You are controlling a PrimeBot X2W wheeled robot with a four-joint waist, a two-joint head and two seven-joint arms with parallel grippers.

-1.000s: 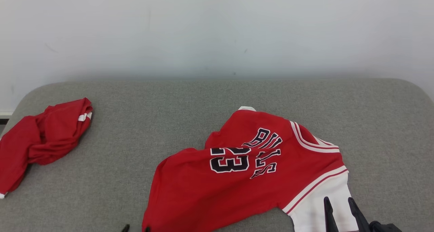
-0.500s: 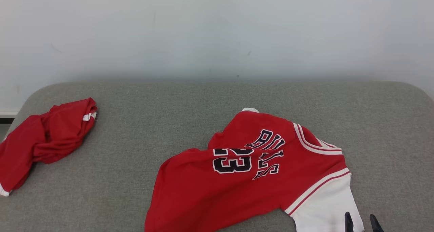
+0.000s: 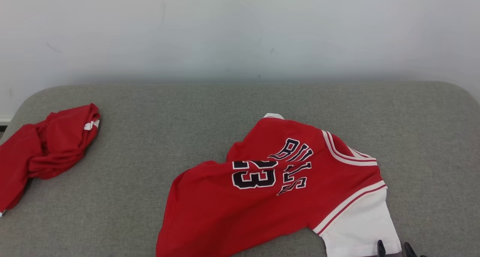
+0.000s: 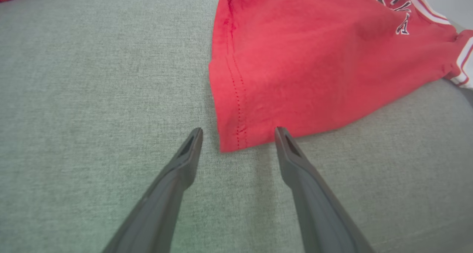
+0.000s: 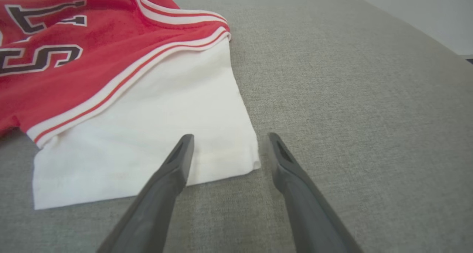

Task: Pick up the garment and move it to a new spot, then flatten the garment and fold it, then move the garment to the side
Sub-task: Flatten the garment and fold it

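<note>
The garment (image 3: pixel 270 197) is a red jersey with dark lettering, the number 23 and a white sleeve (image 3: pixel 360 227). It lies rumpled on the grey padded surface (image 3: pixel 225 107), right of centre. In the left wrist view my left gripper (image 4: pixel 239 133) is open, its tips straddling the jersey's red hem corner (image 4: pixel 236 109) without gripping it. My right gripper (image 5: pixel 230 137) is open too, low over the near corner of the white sleeve (image 5: pixel 147 134). In the head view the right gripper's (image 3: pixel 393 245) tips peek up at the bottom edge beside the sleeve.
A second red garment (image 3: pixel 45 148) lies crumpled at the surface's far left edge. A white wall (image 3: pixel 240 32) rises behind the surface. The surface has rounded corners at the back left and back right.
My left gripper has opened and dropped out of the head view. The right gripper has drawn back toward the bottom edge. The jersey has stayed put while the camera shifted slightly.
</note>
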